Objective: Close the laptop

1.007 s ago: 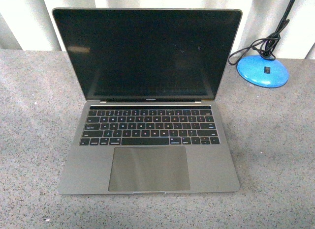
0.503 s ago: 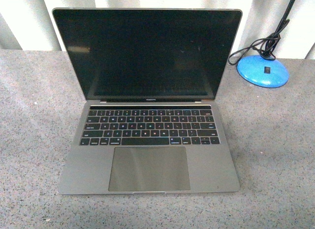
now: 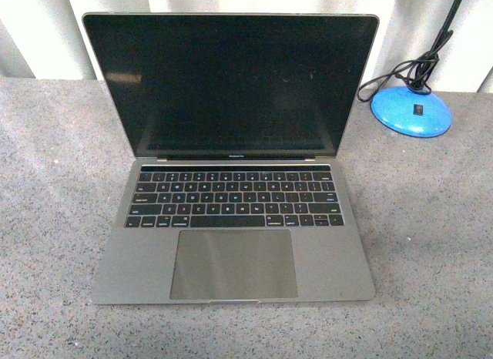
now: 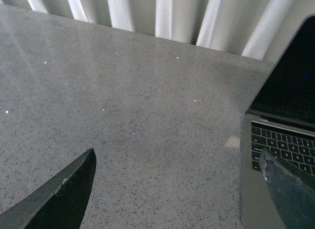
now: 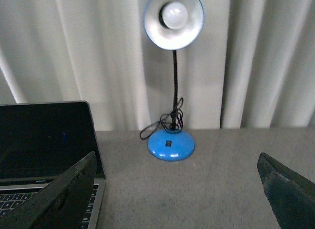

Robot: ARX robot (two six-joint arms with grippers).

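The laptop (image 3: 231, 166) stands open in the middle of the speckled grey table, its dark screen upright and facing me, black keyboard and large trackpad showing. Neither arm appears in the front view. In the left wrist view my left gripper (image 4: 179, 187) is open over bare table beside the laptop's (image 4: 283, 140) keyboard corner, one fingertip (image 4: 288, 189) overlapping its edge. In the right wrist view my right gripper (image 5: 177, 189) is open over the table, with the laptop's (image 5: 47, 140) screen edge at one side. Nothing is held between either pair of fingers.
A blue desk lamp base (image 3: 410, 110) with a coiled black cord sits at the back right of the table; its stem and round shade (image 5: 173, 13) rise in front of the white curtain (image 5: 256, 57). The curtain runs along the table's far edge.
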